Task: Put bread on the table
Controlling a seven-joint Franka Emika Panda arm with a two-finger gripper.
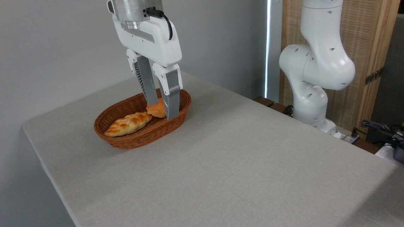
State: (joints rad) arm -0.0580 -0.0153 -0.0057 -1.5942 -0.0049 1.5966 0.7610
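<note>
Open jaws straddle the small round orange-golden bun [156, 110] inside the brown oval wicker basket [126, 142]; bare grey-beige cloth desk [240, 164] lies toward four o'clock.

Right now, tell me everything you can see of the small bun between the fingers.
The bun is small, round and orange-golden, glossy like baked crust. Only its left part shows; the gripper finger in front hides the rest. It sits between the two fingers inside the wicker basket, at its right end, its left edge meeting the braided loaf. It is not lifted.
</note>
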